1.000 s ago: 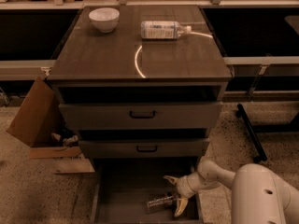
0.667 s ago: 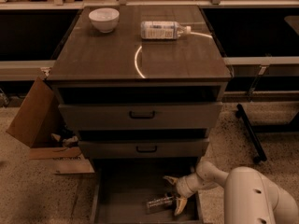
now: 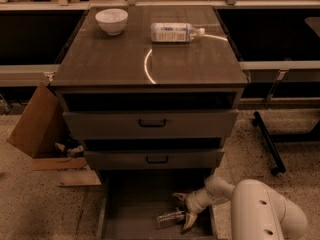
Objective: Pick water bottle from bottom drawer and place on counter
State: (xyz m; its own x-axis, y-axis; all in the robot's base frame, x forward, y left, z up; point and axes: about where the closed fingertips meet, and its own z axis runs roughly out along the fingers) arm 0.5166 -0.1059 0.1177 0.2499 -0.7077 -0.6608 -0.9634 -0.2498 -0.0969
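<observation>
**A:** Where does the water bottle (image 3: 169,217) sit?

**B:** On its side on the floor of the bottom drawer (image 3: 131,204), lower centre of the frame. Lying flat, it probably needs a low, sideways grasp.

**A:** And the gripper (image 3: 181,212)?

**B:** Down inside the drawer, just right of the bottle, with its fingers spread apart and not clamped on anything. The counter (image 3: 195,59), upper centre, is the destination.

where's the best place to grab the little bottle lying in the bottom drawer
Grip the water bottle across its body. It lies on its side on the bottom drawer floor, lengthwise roughly left to right, so probably come from its right end, where the open gripper sits, one finger on each long side.
</observation>
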